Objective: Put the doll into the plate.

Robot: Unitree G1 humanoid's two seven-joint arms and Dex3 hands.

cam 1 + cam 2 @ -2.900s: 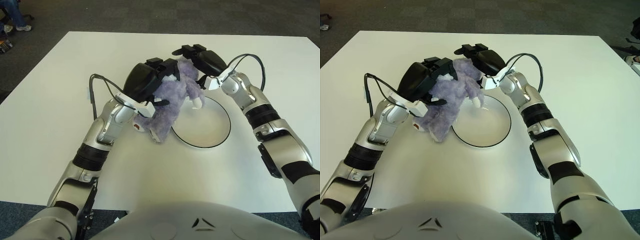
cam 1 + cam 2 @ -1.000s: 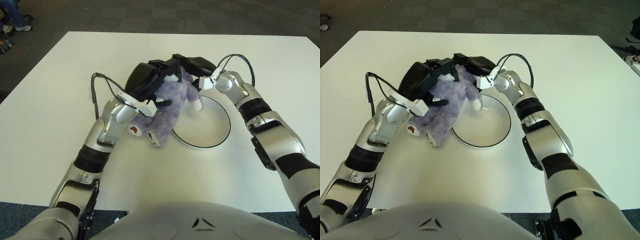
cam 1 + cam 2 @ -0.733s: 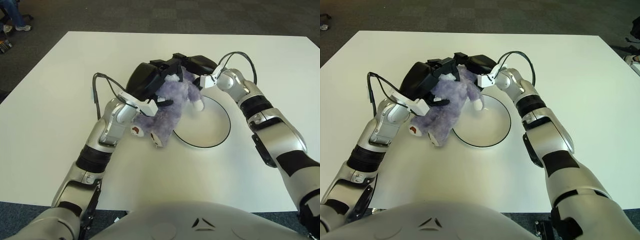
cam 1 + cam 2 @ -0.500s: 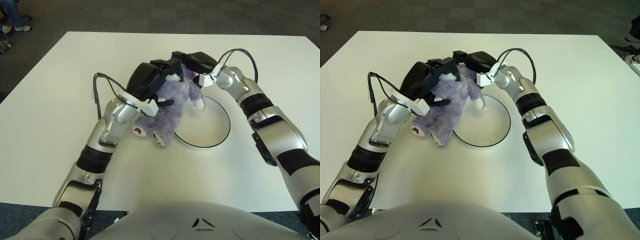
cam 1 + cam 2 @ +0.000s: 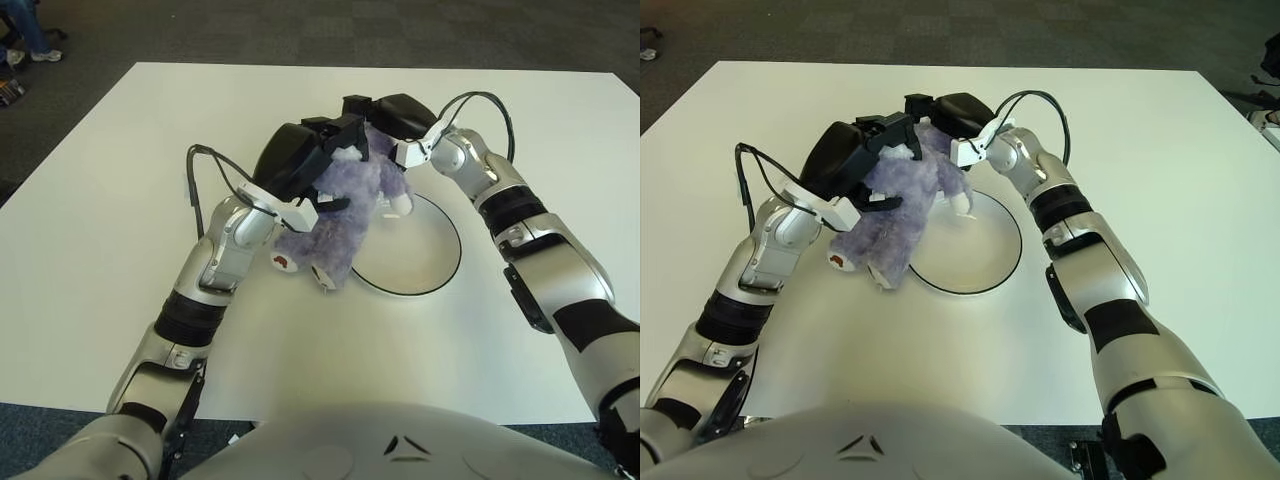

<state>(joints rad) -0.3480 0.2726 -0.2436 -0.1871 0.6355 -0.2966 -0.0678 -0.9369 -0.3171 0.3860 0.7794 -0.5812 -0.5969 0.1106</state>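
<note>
- Step in hand, as we judge it: the carry. We have the fluffy lilac plush doll (image 5: 342,215) held up between both hands, not yet in the round white plate with a thin black rim (image 5: 440,275).
- Where the doll is, relative to the plate: it hangs over the plate's left rim. One white-tipped paw is just inside the rim line, the head beyond it at the far left; body and red-soled feet lie outside it, to the left and toward us.
- Left hand (image 5: 318,160): its black fingers are curled into the fur on the doll's upper left side, gripping it. It sits just left of the plate's far-left edge.
- Right hand (image 5: 385,112): pressed against the doll's head from beyond the plate's far-left rim. How its fingers are set we cannot tell (dark shell and fur hide them).
- Next move, our call: shift both hands right, toward the plate's centre, then lower and let go. The trailing feet must clear the left rim, or the doll will end up draped half on the white square table (image 5: 130,200).
- Risk: the plate looks light and could slide if the doll drags across the rim.
- Around the plate: only bare table shows. Wrist cables loop off both forearms, the right one arching beyond the plate's far edge.
- Nothing else stands in the way of the drop.
</note>
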